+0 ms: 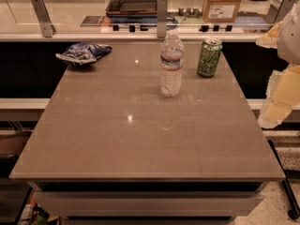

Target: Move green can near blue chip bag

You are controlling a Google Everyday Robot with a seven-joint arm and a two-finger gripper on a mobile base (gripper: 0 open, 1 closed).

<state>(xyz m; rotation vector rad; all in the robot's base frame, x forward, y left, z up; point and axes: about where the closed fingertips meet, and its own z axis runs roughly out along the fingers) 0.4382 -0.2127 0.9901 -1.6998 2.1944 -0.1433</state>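
The green can (209, 57) stands upright near the table's far right edge, light green with dark squiggles and a silver top. The blue chip bag (83, 53) lies crumpled at the far left corner of the table, well apart from the can. My gripper (275, 108) hangs at the right edge of the view, beside the table's right side, right of and nearer than the can, touching nothing.
A clear water bottle (171, 64) stands upright just left of the can. The brown table (140, 139) fills the view. Behind it runs a counter with a glass barrier, metal posts (161, 16), a tray (135, 3) and a cardboard box (222, 3).
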